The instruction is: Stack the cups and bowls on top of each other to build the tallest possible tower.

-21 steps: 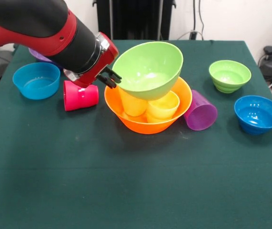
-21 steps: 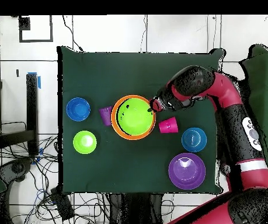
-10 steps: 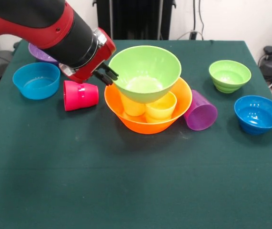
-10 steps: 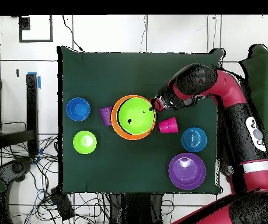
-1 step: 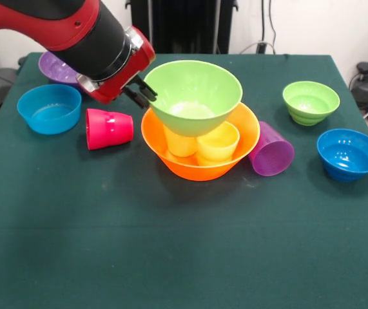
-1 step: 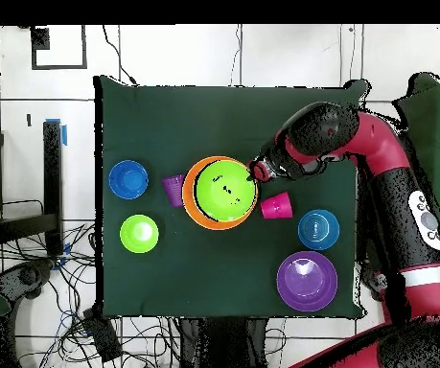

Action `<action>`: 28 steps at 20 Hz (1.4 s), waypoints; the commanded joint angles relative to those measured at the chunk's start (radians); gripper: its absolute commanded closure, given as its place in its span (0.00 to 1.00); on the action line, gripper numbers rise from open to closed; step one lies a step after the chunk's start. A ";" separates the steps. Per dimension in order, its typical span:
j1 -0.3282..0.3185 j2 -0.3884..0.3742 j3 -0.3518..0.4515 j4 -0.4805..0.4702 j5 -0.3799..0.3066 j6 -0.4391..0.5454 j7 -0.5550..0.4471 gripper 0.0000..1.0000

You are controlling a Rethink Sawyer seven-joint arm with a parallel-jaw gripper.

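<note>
At the rim of the large green bowl (image 5: 193,93): jaws of the gripper (image 5: 145,94) clamped on it, bowl atop two yellow cups (image 5: 217,141) inside the orange bowl (image 5: 200,166).

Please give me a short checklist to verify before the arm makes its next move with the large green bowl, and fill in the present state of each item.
1. Large green bowl sits on the two yellow cups inside the orange bowl: ok.
2. Green bowl is level: not ok, it looks slightly tilted.
3. Gripper has released the rim: no, the jaws are closed on the rim.
4. Red-pink cup is ready to grasp: not ok, it lies on its side.
5. Purple cup is ready to grasp: not ok, it lies on its side against the orange bowl.
6. Small bowls stand apart from the tower: ok.
</note>
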 commanded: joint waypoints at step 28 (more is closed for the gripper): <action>0.064 0.029 -0.029 0.063 -0.029 -0.145 -0.186 1.00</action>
